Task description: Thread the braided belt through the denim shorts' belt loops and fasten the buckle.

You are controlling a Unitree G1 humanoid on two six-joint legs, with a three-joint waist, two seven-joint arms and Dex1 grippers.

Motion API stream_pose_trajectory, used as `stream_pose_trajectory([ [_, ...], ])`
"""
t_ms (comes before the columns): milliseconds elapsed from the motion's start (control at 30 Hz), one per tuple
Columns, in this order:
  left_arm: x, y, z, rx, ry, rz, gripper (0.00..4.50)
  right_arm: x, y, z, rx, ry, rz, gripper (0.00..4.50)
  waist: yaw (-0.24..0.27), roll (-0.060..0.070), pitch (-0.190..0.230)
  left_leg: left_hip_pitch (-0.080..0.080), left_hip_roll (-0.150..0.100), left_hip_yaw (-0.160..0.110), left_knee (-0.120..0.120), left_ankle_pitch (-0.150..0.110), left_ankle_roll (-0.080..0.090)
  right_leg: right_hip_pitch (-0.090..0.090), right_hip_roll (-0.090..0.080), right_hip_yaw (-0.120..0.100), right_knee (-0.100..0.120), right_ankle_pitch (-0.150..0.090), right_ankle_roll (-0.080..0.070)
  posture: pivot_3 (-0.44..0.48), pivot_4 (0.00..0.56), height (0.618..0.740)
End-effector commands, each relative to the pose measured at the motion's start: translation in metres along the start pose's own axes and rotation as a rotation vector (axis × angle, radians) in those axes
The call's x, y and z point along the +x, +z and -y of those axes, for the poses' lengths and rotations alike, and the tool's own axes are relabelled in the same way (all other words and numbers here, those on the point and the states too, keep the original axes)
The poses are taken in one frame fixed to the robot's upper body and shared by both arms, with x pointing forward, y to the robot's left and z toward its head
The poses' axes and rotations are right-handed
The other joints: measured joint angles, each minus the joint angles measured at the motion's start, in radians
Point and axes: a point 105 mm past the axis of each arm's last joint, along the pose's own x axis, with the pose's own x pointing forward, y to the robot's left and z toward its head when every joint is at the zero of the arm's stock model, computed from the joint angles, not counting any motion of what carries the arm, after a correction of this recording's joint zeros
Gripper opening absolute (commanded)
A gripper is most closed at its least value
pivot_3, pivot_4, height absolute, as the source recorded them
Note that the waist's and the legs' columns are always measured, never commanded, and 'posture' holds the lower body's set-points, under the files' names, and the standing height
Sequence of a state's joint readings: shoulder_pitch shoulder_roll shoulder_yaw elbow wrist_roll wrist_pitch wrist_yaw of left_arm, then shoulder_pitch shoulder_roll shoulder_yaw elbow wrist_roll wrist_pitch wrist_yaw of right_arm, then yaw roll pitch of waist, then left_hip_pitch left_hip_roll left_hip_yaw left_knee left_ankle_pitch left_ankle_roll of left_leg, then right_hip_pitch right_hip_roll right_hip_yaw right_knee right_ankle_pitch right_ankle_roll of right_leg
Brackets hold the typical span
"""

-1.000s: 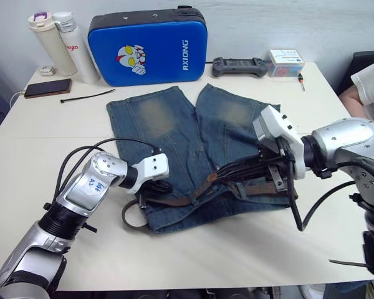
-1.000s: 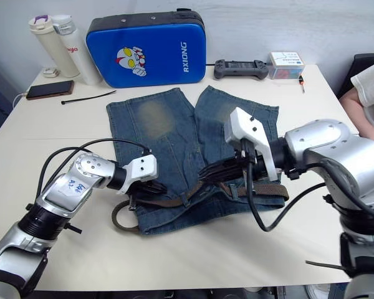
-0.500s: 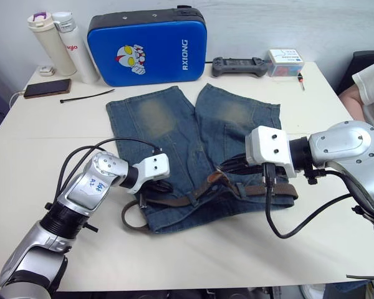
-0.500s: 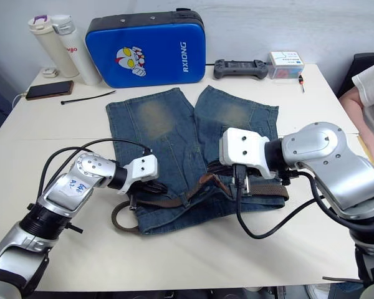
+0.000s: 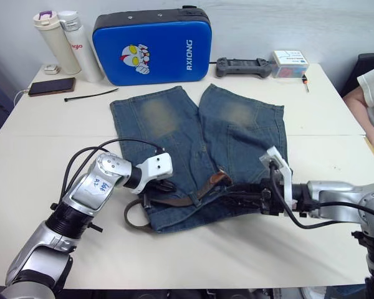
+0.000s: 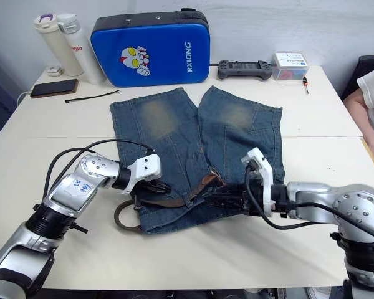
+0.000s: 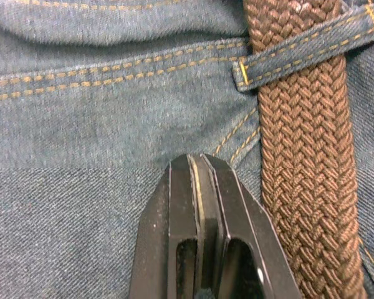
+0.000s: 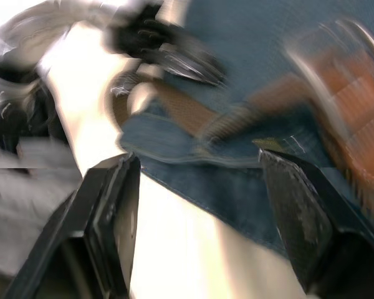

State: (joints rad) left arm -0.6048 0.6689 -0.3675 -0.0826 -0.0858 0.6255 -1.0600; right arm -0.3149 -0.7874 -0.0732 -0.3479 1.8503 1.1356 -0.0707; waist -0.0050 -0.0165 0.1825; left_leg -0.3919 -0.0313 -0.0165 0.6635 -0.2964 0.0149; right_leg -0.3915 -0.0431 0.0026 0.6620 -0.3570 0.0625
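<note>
Braided belt lies along the waistband of the denim shorts, long axis parallel to the desk's near edge.

Its tan end rises just beside the right gripper, fingers spread wide; the left gripper, pinched closed, presses denim beside the belt.

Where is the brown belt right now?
In the left eye view, the braided belt lies along the denim shorts' waistband at the near edge, between the left end effector and right end effector.
</note>
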Motion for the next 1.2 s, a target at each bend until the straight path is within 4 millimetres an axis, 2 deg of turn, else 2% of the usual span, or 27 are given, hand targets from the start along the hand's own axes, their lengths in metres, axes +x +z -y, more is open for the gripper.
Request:
stream_pose_trajectory([
  [33, 0.002, 0.002, 0.002, 0.008, -0.001, 0.004, 0.0, 0.011, 0.011, -0.008, 0.085, -0.023, 0.117, 3.25, -0.004, 0.0, 0.0, 0.0, 0.0, 0.0, 0.0, -0.001, 0.002, 0.0, 0.001, 0.0, 0.0, 0.0, 0.0, 0.0, 0.15, 0.74],
  [267, 0.002, 0.001, 0.002, 0.009, 0.003, 0.004, 0.0, 0.027, 0.017, -0.009, 0.145, -0.094, 0.189, 3.25, 0.001, 0.0, 0.0, -0.001, 0.0, 0.0, 0.0, -0.002, 0.004, 0.0, 0.001, 0.0, 0.0, 0.001, 0.001, 0.0, 0.15, 0.74],
  [800, 0.0, -0.003, 0.003, -0.002, 0.016, -0.002, 0.0, 0.025, 0.0, -0.003, 0.125, -0.128, 0.104, 3.25, 0.001, 0.0, 0.0, 0.0, 0.0, -0.001, 0.0, -0.002, 0.005, 0.0, 0.001, 0.0, 0.0, 0.001, 0.001, 0.0, 0.15, 0.74],
  [1200, -0.001, -0.002, 0.001, -0.005, 0.026, 0.0, 0.0, 0.027, -0.002, 0.007, 0.153, -0.166, 0.08, 3.25, 0.0, 0.0, 0.0, 0.0, 0.0, -0.001, -0.001, -0.002, 0.005, 0.0, 0.001, 0.0, -0.001, 0.001, 0.001, 0.0, 0.15, 0.74],
])
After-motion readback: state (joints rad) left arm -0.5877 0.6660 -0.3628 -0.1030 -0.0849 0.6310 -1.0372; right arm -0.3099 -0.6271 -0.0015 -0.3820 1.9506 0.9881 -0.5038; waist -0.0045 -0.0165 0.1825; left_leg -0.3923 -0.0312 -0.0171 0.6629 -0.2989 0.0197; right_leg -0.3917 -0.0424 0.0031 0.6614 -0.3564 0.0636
